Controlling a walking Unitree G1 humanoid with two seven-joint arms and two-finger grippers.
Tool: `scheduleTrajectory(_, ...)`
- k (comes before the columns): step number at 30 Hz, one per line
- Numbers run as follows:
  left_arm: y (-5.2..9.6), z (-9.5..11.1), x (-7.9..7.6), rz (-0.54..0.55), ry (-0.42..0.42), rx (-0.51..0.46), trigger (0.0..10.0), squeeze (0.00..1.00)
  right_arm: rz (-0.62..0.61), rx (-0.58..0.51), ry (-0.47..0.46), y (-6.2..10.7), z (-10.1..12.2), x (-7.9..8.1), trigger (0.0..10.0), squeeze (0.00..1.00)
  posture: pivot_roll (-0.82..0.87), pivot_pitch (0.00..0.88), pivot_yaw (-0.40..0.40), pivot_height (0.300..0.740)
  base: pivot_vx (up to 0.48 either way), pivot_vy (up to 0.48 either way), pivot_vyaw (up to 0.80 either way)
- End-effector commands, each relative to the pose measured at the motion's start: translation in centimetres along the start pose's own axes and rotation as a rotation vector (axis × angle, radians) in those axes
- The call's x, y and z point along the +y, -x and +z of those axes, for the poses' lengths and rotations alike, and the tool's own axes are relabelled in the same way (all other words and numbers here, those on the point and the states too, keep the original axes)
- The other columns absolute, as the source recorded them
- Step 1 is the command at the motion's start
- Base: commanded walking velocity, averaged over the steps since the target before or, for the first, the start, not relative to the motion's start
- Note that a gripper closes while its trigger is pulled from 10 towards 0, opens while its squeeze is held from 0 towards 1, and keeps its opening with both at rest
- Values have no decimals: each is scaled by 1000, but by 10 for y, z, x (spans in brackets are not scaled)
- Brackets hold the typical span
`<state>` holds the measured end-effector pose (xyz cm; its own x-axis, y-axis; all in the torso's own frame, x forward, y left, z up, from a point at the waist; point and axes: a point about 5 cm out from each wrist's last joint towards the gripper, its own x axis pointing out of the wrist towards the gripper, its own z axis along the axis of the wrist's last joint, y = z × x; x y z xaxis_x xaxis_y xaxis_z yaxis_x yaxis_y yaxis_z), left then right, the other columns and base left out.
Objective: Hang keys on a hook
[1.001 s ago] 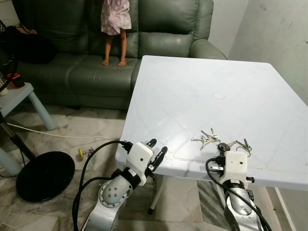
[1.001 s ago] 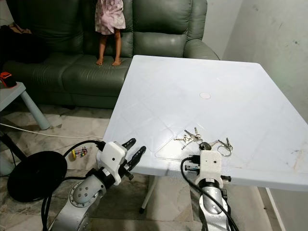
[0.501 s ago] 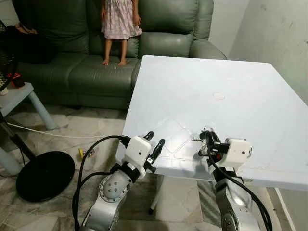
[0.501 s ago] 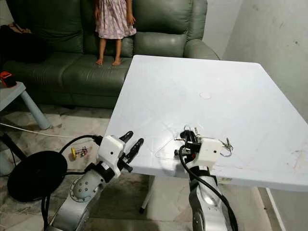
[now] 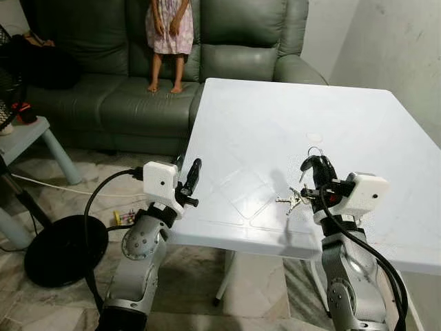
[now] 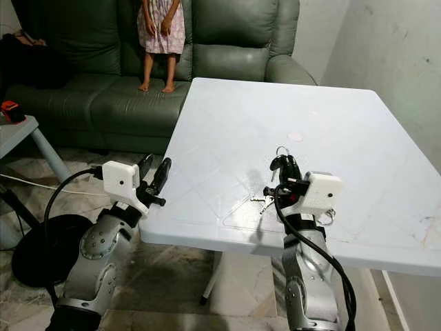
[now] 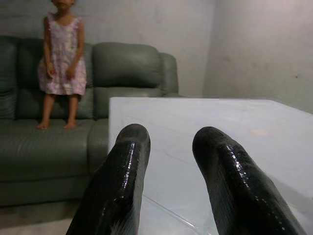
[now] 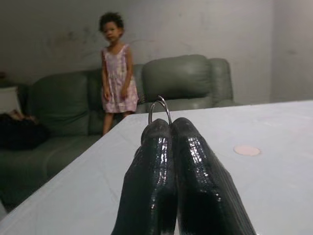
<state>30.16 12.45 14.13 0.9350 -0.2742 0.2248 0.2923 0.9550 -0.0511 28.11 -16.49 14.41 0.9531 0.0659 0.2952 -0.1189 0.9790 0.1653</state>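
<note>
One bunch of keys (image 5: pixel 292 201) now lifted off the worktop (image 5: pixel 275 131), ring pinched in right pincer (image 5: pixel 311 165) at five o'clock; left pincer (image 5: pixel 190 176) slightly parted, idle; hook unseen.

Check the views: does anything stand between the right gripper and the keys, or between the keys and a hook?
Nothing stands between them: the right gripper is shut on the key ring, and the keys hang under it above the white table. No hook can be seen, so that path cannot be judged.
</note>
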Motion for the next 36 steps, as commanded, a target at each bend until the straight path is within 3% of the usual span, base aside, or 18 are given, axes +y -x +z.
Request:
scheduleTrajectory(1, 1, 4, 13, 41, 21, -22, 10000, 0, 33, -16, 51, 0, 5, -1, 10000, 0, 97, 0, -51, 736, 0, 0, 0)
scheduleTrajectory(10, 6, 0, 28, 117, 29, 0, 10000, 0, 24, 61, 99, -1, -3, -9, 10000, 0, 107, 0, -58, 736, 0, 0, 0)
scheduleTrajectory(21, -4, 2, 34, 155, 27, 4, 10000, 0, 41, 91, 114, -5, -7, -6, 10000, 0, 117, 0, -61, 736, 0, 0, -716)
scheduleTrajectory(36, -13, -1, 30, 125, 23, 16, 10000, 0, 60, 110, 110, -7, -15, 5, 10000, 0, 109, 0, -60, 736, 0, 0, -750)
